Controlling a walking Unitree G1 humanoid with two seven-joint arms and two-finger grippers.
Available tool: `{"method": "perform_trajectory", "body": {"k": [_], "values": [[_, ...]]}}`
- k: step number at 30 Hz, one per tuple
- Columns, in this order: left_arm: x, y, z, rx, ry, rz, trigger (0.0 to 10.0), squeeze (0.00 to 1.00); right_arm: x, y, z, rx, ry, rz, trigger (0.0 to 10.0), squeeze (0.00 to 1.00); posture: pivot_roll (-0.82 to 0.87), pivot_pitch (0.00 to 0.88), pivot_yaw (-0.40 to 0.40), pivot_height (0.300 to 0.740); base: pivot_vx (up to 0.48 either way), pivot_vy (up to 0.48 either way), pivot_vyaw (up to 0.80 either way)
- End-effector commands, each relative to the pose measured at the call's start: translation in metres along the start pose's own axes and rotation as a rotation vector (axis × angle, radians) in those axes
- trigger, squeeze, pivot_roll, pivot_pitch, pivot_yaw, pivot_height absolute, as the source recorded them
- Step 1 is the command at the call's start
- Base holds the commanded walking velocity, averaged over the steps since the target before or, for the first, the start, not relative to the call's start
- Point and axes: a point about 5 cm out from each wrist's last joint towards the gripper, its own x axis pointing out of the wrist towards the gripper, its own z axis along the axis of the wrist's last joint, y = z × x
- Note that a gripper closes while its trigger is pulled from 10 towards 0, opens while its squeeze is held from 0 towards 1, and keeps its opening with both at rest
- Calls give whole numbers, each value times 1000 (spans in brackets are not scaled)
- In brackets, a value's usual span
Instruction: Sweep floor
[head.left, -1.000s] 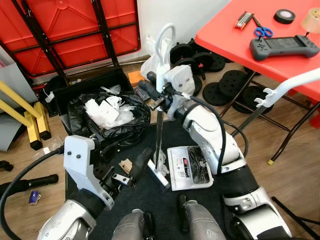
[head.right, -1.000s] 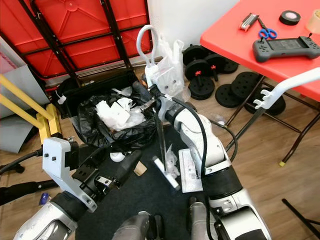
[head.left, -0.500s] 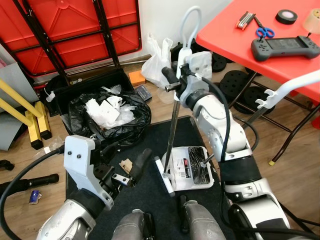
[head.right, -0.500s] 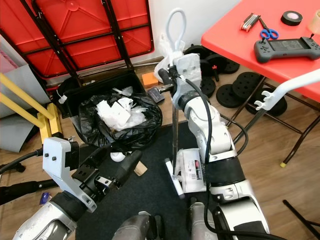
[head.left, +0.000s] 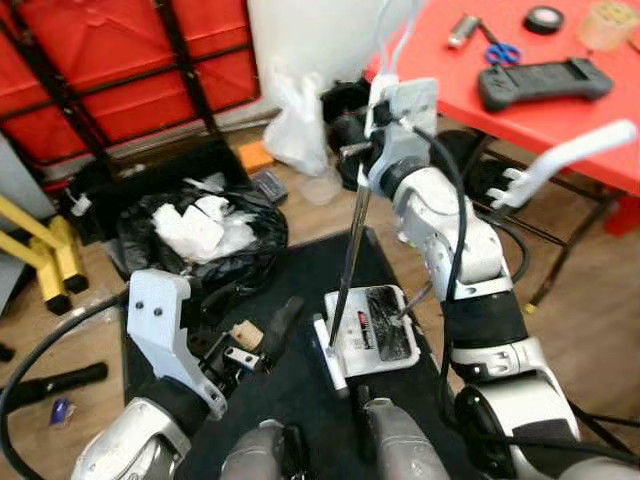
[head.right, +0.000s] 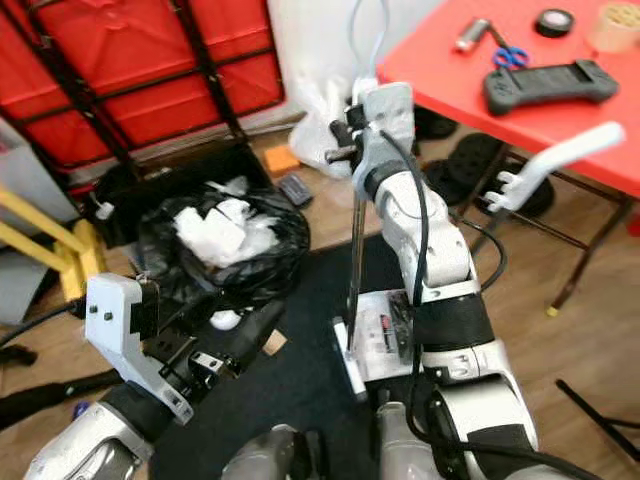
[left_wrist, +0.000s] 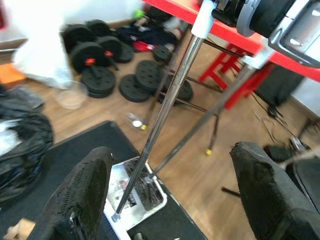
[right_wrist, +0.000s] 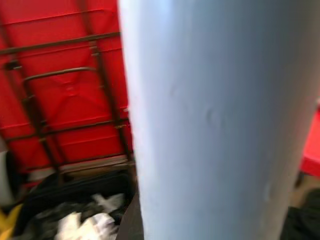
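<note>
Since a second ago you have moved the top of the nearly upright pole a little to the right, its grip now up at 12 o'clock; the whole view has also shifted, so the camera moved too.

Your left hand (head.left: 262, 340) hangs released at 7 o'clock, fingers spread and grasping nothing, above the black mat (head.left: 300, 270). A small brown scrap (head.left: 243, 334) lies just beside its tip.

The broom pole (head.left: 347, 265) is a thin metal rod with a pale looped handle (head.right: 365, 40) at the top, and its foot sits at the centre on the mat, touching the white dustpan (head.left: 365, 330), which holds dark debris. Your right hand (head.left: 366, 150) is clenched on the pole just under the handle; in the right wrist view the pale shaft (right_wrist: 210, 120) is blurred and very close.

At 10 o'clock the black bin bag (head.left: 200, 235) is heaped with white crumpled paper. A white plastic bag (head.left: 296, 130) and black weight plates (left_wrist: 95, 77) sit at 12 o'clock. At 2 o'clock the red desk (head.left: 530, 110) carries a black controller (head.left: 530, 80), scissors (head.left: 497, 50) and a tape roll (head.left: 545, 18); its legs stand near the pole
</note>
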Motion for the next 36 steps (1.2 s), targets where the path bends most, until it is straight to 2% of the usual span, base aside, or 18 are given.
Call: {"method": "perform_trajectory", "body": {"k": [1, 8, 11, 13, 20, 26, 28, 31, 36], "values": [[-2, 0, -3, -11, 14, 9, 10000, 0, 1, -1, 14, -35, -38, -15, 10000, 0, -27, 263, -8, 740, 0, 0, -800], [-1, 0, -3, -11, 14, 9, 10000, 0, 4, 2, 27, -29, -79, 9, 10000, 0, -27, 260, -10, 740, 0, 0, -721], [-1, 0, -3, -11, 13, 9, 10000, 0, 4, 6, 33, -10, -114, 34, 10000, 0, -26, 260, -10, 740, 0, 0, 0], [-1, 0, -3, -11, 12, 9, 10000, 0, 3, 12, 44, 16, -175, 83, 10000, 0, -29, 260, -11, 740, 0, 0, 0], [0, 0, -3, -10, 11, 9, 10000, 0, 2, 19, 53, 31, -212, 138, 10000, 0, -31, 259, -12, 740, 0, 0, 0], [0, 0, -3, -9, 10, 9, 10000, 0, 3, 24, 51, 52, -192, 175, 10000, 0, -34, 258, -13, 740, 0, 0, 0], [0, 0, -3, -10, 9, 9, 10000, 0, 4, 28, 43, 102, -134, 204, 10000, 0, -34, 258, -13, 740, 0, 0, 0], [0, 0, -3, -11, 10, 8, 10000, 0, 4, 29, 38, 130, -95, 219, 10000, 0, -32, 258, -14, 740, 0, 0, 0], [0, 0, -3, -13, 9, 7, 10000, 0, 6, 29, 39, 180, -89, 227, 10000, 0, -33, 258, -15, 740, 0, 0, 0]]}}
